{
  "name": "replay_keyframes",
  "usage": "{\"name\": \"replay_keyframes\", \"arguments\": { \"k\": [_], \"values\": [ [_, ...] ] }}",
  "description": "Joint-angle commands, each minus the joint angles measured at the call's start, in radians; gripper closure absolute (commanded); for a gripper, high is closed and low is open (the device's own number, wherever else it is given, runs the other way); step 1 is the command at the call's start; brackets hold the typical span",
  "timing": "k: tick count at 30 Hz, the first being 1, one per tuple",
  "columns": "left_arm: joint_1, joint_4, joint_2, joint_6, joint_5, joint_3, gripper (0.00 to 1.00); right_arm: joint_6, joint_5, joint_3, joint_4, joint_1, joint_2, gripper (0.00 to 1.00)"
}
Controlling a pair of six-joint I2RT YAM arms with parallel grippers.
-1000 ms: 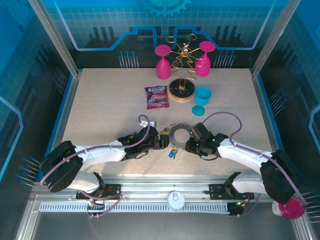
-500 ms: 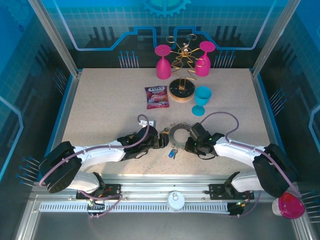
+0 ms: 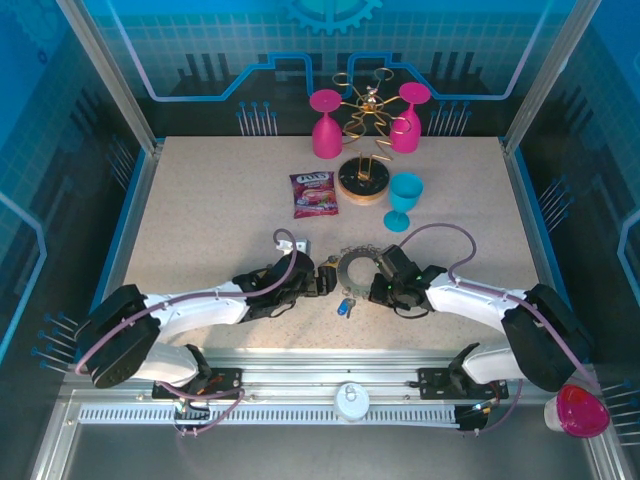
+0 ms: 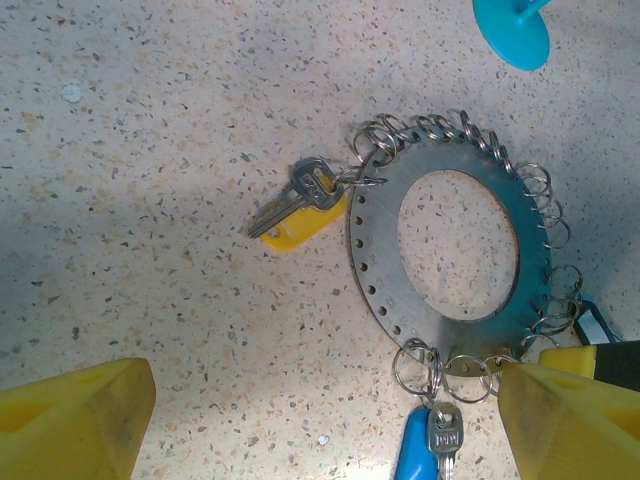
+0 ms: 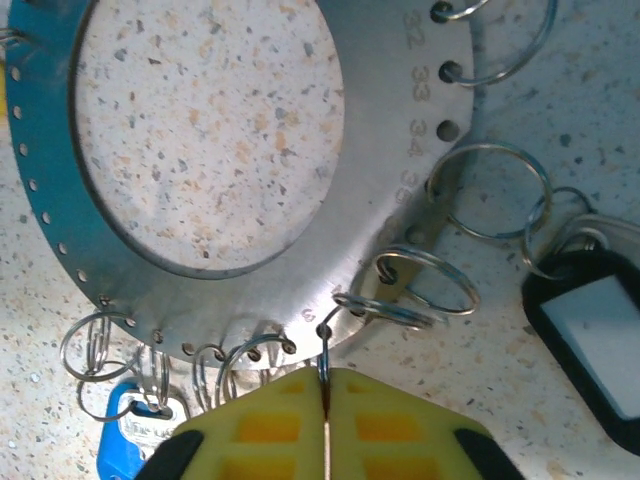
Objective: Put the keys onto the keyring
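the keyring [image 4: 372, 262] lies flat on the table [image 3: 200, 220] near the front edge, between the two grippers. the left gripper [image 4: 325, 400] hangs over it with jaws spread wide. one yellow finger [image 4: 75, 425] is well clear of the ring and the other is just beside its rim; whether that one touches, i cannot tell. the right gripper [image 5: 325, 390] has its jaws pressed together, pinching a wire loop [image 5: 324, 352] that runs from a rim hole. a yellow key [image 4: 298, 208] sits on one loop and a blue key [image 4: 412, 452] on another. a black tag [image 5: 588, 335] with a white label lies just beside the ring. farther back stand a teal cup [image 3: 404, 200], a snack bag [image 3: 314, 193] and a rack [image 3: 362, 182] with pink goblets [image 3: 325, 125].
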Motion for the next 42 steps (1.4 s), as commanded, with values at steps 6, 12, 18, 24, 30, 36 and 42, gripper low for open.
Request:
{"name": "replay_keyframes", "arguments": {
  "k": [6,12,18,24,30,36,42],
  "values": [
    [-0.006,0.002,-0.051,-0.008,-0.041,-0.022,0.11,-0.046,0.027,0.009,-0.026,0.015,-0.07,1.0],
    [-0.007,-0.002,-0.103,0.098,-0.125,-0.025,0.11,-0.258,0.042,0.033,-0.069,0.015,-0.161,1.0],
    [-0.003,0.091,-0.159,0.397,-0.192,-0.002,0.12,-0.605,-0.031,0.078,-0.028,0.009,-0.255,1.0],
    [0.087,0.246,-0.15,0.702,-0.058,-0.005,0.18,-0.858,-0.179,0.214,-0.079,-0.052,-0.231,1.0],
    [0.172,0.246,-0.164,0.919,0.196,0.047,0.23,-0.998,-0.33,0.286,-0.065,-0.135,-0.194,1.0],
    [0.211,0.144,-0.169,1.087,0.393,0.123,0.31,-1.144,-0.496,0.311,0.003,-0.181,-0.187,1.0],
    [0.268,0.068,-0.161,1.165,0.564,0.162,0.41,-1.237,-0.575,0.26,0.061,-0.187,-0.192,1.0]
  ]
}}
